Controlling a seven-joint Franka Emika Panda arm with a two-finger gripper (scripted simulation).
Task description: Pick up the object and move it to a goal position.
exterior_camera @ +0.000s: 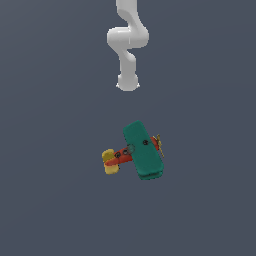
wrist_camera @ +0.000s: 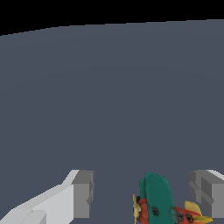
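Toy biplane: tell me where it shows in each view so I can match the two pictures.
Exterior view: the toy biplane lies just below centre, yellow tail toward the exterior view's left.
Wrist view: it sits at the bottom edge, between the two grey fingers, partly cut off.
Shared landmark: its teal wing, plain in both pictures.

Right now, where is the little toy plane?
In the exterior view the toy plane sits on the grey floor, slightly right of centre, below the white arm.
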